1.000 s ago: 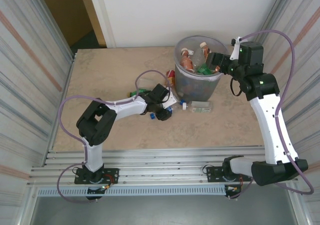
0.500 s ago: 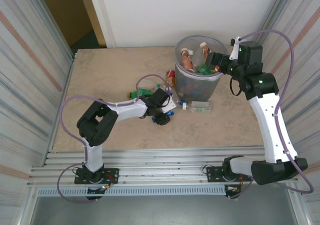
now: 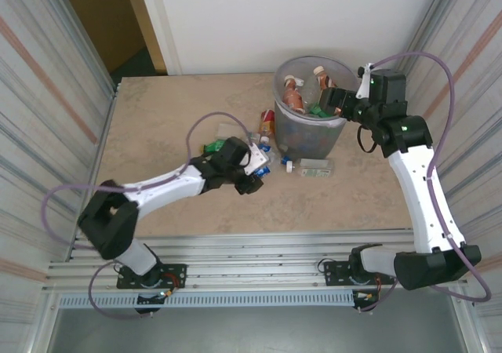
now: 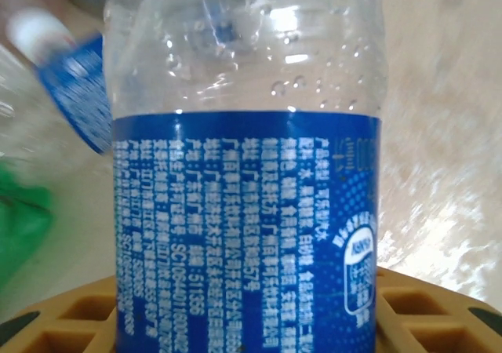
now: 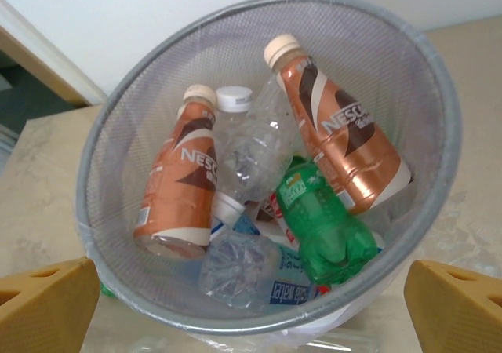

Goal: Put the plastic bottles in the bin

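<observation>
Left gripper (image 3: 254, 172) pinching a clear bottle (image 4: 247, 212), glossy blue label (droplets beading its dimpled wall), right gripper (image 3: 330, 102) spread wide above round grey mesh bin (image 5: 267, 1), copper-labelled bottles (image 5: 337, 133) inside.

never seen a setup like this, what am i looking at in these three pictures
Two robot arms are bolted to the near edge of a table. The wide picture looks down from above; the other two come from a camera on each wrist. The left tool has a clear blue-labelled bottle between its fingers; whether it grips it yet is unclear. The right tool hangs open over the grey bin, which holds brown bottles and others. A green bottle and a clear bottle lie on the table.
</observation>
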Controlling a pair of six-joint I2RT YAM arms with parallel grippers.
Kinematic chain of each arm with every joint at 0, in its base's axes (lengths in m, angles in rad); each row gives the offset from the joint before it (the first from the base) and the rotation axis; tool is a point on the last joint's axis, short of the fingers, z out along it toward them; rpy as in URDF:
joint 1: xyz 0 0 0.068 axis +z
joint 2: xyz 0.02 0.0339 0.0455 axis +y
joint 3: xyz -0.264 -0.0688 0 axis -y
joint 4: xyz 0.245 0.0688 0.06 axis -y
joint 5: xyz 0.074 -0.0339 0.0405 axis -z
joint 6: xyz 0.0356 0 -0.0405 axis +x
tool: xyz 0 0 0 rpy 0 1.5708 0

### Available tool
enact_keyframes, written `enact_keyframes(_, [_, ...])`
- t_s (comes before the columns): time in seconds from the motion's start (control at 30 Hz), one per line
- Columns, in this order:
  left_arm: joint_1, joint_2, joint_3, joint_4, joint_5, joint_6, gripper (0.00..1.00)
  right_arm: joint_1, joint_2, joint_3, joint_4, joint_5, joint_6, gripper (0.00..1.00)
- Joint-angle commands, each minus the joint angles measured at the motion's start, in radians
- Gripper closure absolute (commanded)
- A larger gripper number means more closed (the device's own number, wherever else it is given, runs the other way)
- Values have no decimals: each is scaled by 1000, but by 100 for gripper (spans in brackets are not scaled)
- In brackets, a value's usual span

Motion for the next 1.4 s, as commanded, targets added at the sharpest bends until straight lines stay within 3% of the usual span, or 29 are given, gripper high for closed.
enact_keyframes(0.0, [4, -129, -50, 86, -15, -99, 59, 29, -42, -32, 19, -41, 46, 2])
enact_keyframes(0.17, [24, -263, -74, 154, -39, -193, 59, 110, -56, -82, 85, -106, 76, 2])
enact_keyframes(0.5, [88, -308, -48, 344, 42, -294, 59, 264, 7, -137, 342, -455, 119, 2])
enact_keyframes(0.77, [111, -275, -20, 438, 139, -345, 58, 352, 91, -102, 370, -479, 84, 0])
enact_keyframes(1.03, [112, -257, -11, 462, 209, -341, 57, 392, 199, -43, 413, -501, 108, 13])
enact_keyframes(1.23, [112, -268, -21, 461, 201, -335, 56, 394, 244, -29, 439, -494, 147, 36])
enact_keyframes(1.3, [113, -276, -26, 460, 192, -329, 51, 394, 241, -24, 433, -469, 152, 45])
enact_keyframes(1.37, [113, -289, -31, 462, 181, -323, 40, 391, 232, -17, 425, -439, 151, 51])
